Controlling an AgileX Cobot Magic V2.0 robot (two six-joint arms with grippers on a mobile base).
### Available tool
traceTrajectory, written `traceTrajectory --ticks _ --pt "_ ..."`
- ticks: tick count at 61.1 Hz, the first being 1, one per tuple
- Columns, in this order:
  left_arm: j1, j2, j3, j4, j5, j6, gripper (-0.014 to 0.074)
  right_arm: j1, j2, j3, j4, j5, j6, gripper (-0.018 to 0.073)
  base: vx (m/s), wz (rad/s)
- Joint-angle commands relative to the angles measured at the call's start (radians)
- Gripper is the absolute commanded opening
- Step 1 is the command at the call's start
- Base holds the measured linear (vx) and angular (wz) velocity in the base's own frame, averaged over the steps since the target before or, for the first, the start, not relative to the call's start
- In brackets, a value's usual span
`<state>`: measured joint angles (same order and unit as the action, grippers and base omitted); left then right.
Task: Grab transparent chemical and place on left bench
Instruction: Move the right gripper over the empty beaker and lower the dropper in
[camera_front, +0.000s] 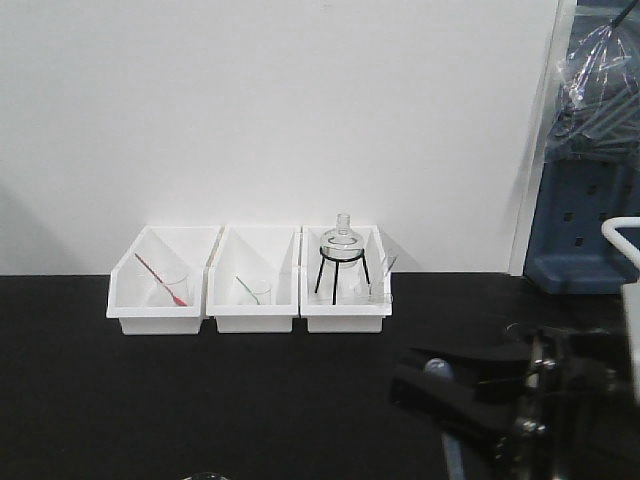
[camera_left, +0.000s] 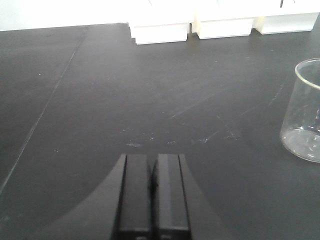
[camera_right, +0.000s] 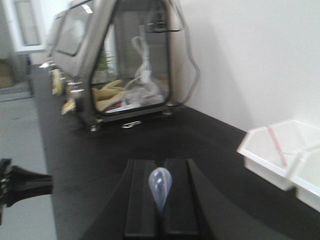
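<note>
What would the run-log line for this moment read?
right pincer: shut on pale dropper bulb | left pincer: shut, empty, low over black worktop | clear beaker: upright on worktop | white bins: at wall

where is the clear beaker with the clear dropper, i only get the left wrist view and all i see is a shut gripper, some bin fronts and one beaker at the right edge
Observer: In the front view, the transparent chemical stands in the rightmost white bin, just right of the round flask.
Operator: ok, is the other arm free to grab it
Observer: No. The right wrist view shows the right gripper shut on a pale bulb.
Operator: anything big near that arm
Observer: Yes, a clear-walled enclosure stands on the black worktop ahead of it in the right wrist view.
</note>
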<state>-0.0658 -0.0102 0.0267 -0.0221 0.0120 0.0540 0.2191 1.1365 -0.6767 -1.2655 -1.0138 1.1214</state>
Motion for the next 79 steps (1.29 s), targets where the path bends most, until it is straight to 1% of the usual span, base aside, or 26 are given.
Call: traceTrajectory --ticks 1,2,7,12,18,21,25,32,43,55,63,72,79 --pt "-0.002 -0.019 0.016 -0.001 -0.078 -0.008 -0.0003 0.128 0.029 -0.035 0.163 0.031 -0.160 -0.0001 0.00 0.00" --pt "-0.002 -0.019 0.016 -0.001 -0.078 -0.008 -0.0003 0.160 0.041 -0.035 0.194 0.046 -0.195 -0.0001 0.00 0.00" --pt "-0.002 -0.019 0.016 -0.001 -0.078 -0.008 -0.0003 0.263 0.092 -0.035 0.316 0.084 -0.331 -0.0001 0.00 0.00" --pt "-0.002 -0.019 0.016 -0.001 -0.078 -0.008 -0.0003 0.358 0.168 -0.047 0.419 0.082 -0.470 -0.0001 0.00 0.00" --pt "-0.002 -0.019 0.016 -0.001 -0.078 -0.008 -0.0003 0.448 0.261 -0.092 0.502 0.081 -0.591 0.0000 0.00 0.00" --pt "-0.002 -0.019 0.016 -0.001 -0.078 -0.008 -0.0003 0.478 0.310 -0.122 0.531 0.081 -0.641 0.0000 0.00 0.00" --pt "-0.002 -0.019 0.016 -0.001 -0.078 -0.008 -0.0003 0.510 0.379 -0.171 0.559 0.081 -0.681 0.0001 0.00 0.00" --pt "-0.002 -0.019 0.016 -0.001 -0.078 -0.008 -0.0003 0.537 0.488 -0.264 0.586 0.081 -0.714 0.0001 0.00 0.00" --pt "-0.002 -0.019 0.016 -0.001 -0.078 -0.008 -0.0003 0.536 0.637 -0.416 0.591 0.081 -0.757 0.0003 0.00 0.00" --pt "-0.002 -0.019 0.016 -0.001 -0.078 -0.008 -0.0003 0.536 0.778 -0.571 0.592 0.082 -0.758 0.0003 0.00 0.00" --pt "-0.002 -0.019 0.016 -0.001 -0.078 -0.008 -0.0003 0.536 0.850 -0.624 0.625 0.083 -0.758 0.0007 0.00 0.00" --pt "-0.002 -0.019 0.016 -0.001 -0.078 -0.008 -0.0003 0.535 0.896 -0.628 0.689 0.086 -0.758 0.0052 0.00 0.00" --pt "-0.002 -0.019 0.016 -0.001 -0.078 -0.008 -0.0003 0.535 0.906 -0.628 0.685 0.087 -0.758 0.0134 0.00 0.00"
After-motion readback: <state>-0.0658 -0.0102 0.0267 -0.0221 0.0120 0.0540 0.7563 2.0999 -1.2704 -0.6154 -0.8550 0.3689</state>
